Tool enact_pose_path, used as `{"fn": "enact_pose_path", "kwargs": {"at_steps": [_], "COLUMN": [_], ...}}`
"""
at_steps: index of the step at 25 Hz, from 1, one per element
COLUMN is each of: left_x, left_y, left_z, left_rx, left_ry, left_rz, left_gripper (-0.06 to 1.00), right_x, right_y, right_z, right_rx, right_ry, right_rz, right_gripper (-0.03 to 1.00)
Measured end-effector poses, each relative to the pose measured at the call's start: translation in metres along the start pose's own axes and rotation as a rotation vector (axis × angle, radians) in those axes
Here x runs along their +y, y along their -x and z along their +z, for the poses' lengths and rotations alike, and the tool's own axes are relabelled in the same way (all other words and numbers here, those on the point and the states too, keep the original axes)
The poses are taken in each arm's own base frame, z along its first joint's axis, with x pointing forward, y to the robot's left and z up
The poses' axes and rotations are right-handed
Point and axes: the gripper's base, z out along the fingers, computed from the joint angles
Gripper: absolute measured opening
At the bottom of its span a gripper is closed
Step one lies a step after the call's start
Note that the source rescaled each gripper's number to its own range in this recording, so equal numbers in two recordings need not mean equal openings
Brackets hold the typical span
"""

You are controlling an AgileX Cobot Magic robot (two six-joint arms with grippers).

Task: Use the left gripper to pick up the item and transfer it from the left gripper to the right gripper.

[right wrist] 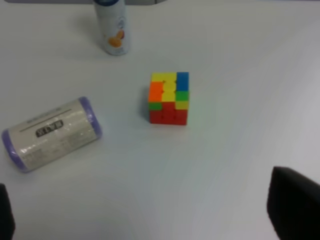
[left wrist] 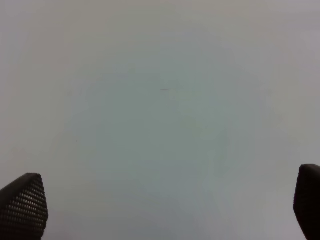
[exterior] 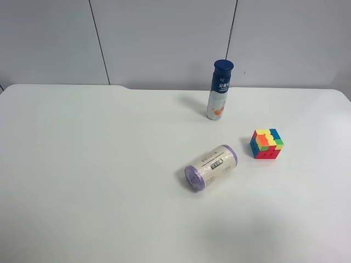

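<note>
Puzzle cube (exterior: 266,143) sits on the white table (exterior: 98,181), untouched.
Left gripper (left wrist: 160,210) spread wide over bare tabletop; right gripper (right wrist: 150,220) parted too, facing the cube, roll (exterior: 210,167) and bottle (exterior: 220,90).

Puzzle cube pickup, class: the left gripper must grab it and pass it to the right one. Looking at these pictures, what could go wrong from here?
1. The left gripper, open, views only bare table; the puzzle cube is out of its sight, so it may misalign.
2. The roll lies on its side near the cube; a nudge could send it rolling.
3. The upright bottle could topple if an arm sweeps past.
</note>
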Motion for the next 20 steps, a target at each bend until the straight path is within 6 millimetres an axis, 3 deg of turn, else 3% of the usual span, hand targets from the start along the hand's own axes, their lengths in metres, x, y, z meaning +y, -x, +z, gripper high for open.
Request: {"fn": "enact_pose_path", "kwargs": {"at_steps": [20], "left_x": [0.0], "left_y": [0.0], "left_z": [0.0], "left_rx": [0.0], "left_ry": [0.0], "left_rz": [0.0], "left_gripper": [1.0], "right_x": [-0.0061], "right_y": [-0.0019], "right_z": [0.0011], "right_rx": [0.015], "right_ry": [-0.064], "right_rz": [-0.017], "right_gripper": [1.0]}}
